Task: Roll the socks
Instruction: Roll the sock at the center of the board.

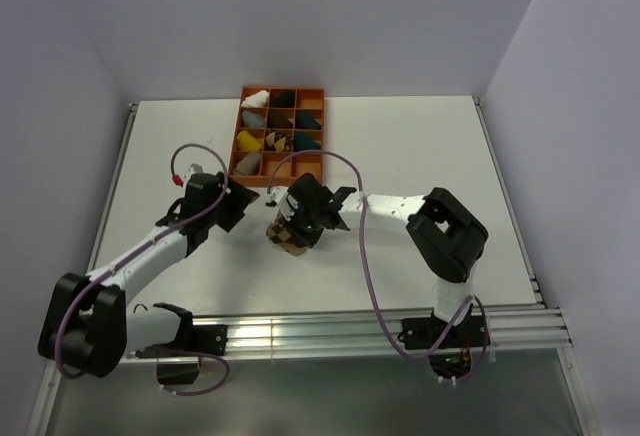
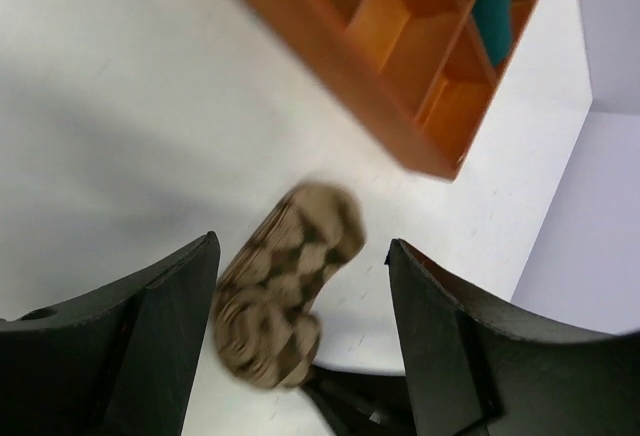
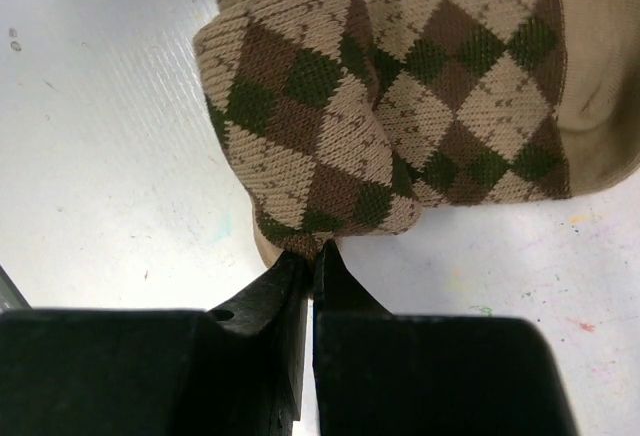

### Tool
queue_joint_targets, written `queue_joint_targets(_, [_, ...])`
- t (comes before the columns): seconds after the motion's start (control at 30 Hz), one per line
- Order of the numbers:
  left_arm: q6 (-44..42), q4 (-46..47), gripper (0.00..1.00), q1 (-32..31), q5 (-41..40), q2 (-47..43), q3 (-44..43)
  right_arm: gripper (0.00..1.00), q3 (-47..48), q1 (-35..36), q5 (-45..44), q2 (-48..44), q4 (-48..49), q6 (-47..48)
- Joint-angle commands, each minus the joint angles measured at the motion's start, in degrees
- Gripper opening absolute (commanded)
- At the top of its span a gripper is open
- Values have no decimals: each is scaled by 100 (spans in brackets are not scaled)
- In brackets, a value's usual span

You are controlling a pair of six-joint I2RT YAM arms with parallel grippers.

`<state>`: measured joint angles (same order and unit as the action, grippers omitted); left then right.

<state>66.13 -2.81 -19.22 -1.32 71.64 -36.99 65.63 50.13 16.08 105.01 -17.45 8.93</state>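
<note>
So at this point the tan, brown and dark-green argyle fabric sock (image 3: pixel 330 126) sat as a half-done bundle around the middle of the white surface (image 1: pixel 420 146). It was a bit short of the orange plastic compartment tray (image 1: pixel 283 88) parked at the far edge. The plain tan end of the sock (image 3: pixel 600 76) poked out beside it.

The right tool (image 3: pixel 312 256) was clamped fully together on the bottom lip of the folded-over argyle part, with just a pinch of fabric between its jaws. My guess is that grip was there to stop the fold springing open, since knit stuff like this wants to unroll the second you let go.

The left tool (image 2: pixel 302 246) was spread wide with nothing in it, hanging on the left-edge side of the bundle and not touching it. From its wrist view the roll showed right between its fingers (image 2: pixel 150 346), so I'd say it was lined up to come in and help tuck or hold. The roll looked loose and lopsided, so I'd call the job partway done at best. The other sock bundles (image 1: pixel 256 99) in the tray weren't involved.
</note>
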Motion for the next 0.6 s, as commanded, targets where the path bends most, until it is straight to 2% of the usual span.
queue_joint_targets(0.0, [506, -11, 73, -38, 342, -701, 692, 0, 205, 32, -17, 169, -206, -110])
queue_joint_targets(0.1, [655, 219, 73, -160, 519, -1159, 1158, 0, 337, 32, 97, 265, -337, -242])
queue_joint_targets(0.23, [673, 420, 74, -563, 308, -1354, 1414, 0, 503, 32, 308, 379, -417, -418])
queue_joint_targets(0.47, [735, 1141, 72, -1013, 159, -819, 1511, 0, 697, 32, 466, 520, -593, -699])
queue_joint_targets(0.57, [674, 1073, 71, -1127, 159, -424, 1353, 0, 723, 32, 510, 529, -584, -840])
